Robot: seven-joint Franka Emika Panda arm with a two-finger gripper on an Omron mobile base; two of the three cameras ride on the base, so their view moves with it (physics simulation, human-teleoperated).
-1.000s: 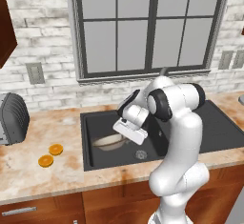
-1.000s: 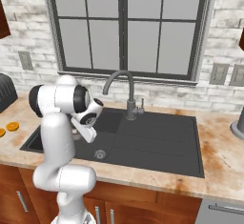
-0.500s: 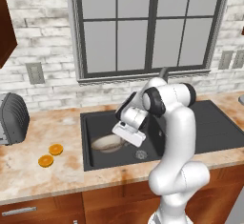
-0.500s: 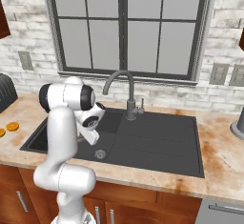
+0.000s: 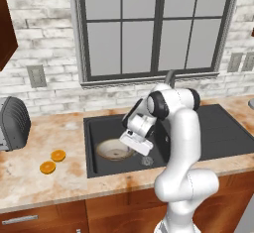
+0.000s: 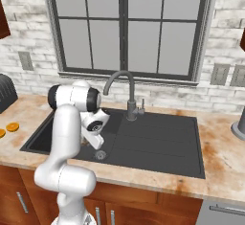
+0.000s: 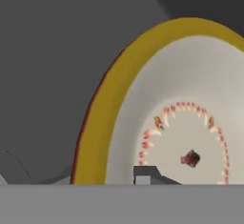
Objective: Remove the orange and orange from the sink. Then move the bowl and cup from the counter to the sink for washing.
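Down in the sink, a matte black rectangular basin, lies the bowl: wide, shallow and round, cream inside with a tan rim. My pincer hangs just over the bowl's right edge, in the left base view. Seen from my hand, the bowl shows what the base cameras cannot: a thick mustard-brown rim, a smooth pale inside, a ring of small reddish-orange flecks and a dark red spot near the middle. One of my fingertips rises over the bowl's inside, the other outside the rim, so the rim lies between them; I cannot tell whether they press it or stand just off it.

Both oranges sit on the countertop left of the sink, small round bright discs close together, on beige stone with rusty marbling. From the right base view I see the dark curved faucet, the round metal drain and the broad flat drainboard, while my own arm covers the bowl there.
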